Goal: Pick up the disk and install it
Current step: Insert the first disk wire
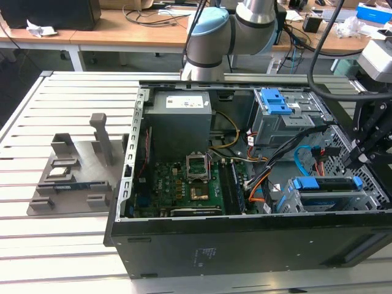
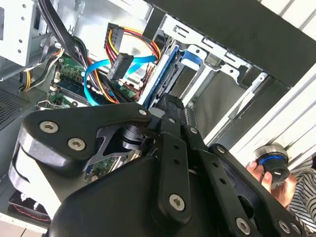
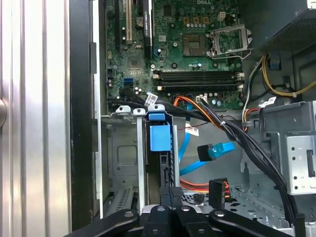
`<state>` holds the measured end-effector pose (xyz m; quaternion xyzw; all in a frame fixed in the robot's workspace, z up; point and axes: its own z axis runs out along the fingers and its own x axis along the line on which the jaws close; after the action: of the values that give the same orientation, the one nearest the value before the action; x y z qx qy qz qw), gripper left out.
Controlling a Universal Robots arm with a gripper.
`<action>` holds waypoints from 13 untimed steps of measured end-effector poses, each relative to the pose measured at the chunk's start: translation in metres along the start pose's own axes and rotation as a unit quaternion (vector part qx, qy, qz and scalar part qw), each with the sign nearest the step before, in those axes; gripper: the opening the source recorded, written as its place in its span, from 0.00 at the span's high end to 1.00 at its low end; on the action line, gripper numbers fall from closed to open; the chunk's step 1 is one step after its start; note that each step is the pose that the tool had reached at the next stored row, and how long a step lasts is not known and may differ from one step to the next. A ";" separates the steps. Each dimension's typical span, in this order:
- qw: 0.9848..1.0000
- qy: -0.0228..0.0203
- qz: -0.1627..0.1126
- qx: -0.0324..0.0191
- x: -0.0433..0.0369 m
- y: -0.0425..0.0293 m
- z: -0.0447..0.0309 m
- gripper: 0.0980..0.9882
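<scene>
Down in the lower drive cage point(image 1: 343, 201) of the open computer case point(image 1: 245, 251), the disk point(image 3: 160, 168) stood edge-up between the cage's metal walls. My gripper point(image 3: 171, 191) was right at its end, though I could not tell whether I was clamped on it or let go. I judged it stiff, dense and shock-shy, best held across its blue side rails; beside it the case held the motherboard point(image 1: 177, 187), power supply point(image 1: 180, 122) and cables point(image 3: 247, 143).
</scene>
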<state>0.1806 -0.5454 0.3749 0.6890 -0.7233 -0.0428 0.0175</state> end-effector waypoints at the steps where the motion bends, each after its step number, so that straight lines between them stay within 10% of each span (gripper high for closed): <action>1: 1.000 0.000 0.000 0.000 -0.0004 -0.0010 0.0000 0.99; 13: 1.000 0.004 0.000 0.000 -0.0214 -0.0138 0.0044 0.99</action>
<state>0.1950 -0.5245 0.3700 0.6889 -0.7235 -0.0401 0.0201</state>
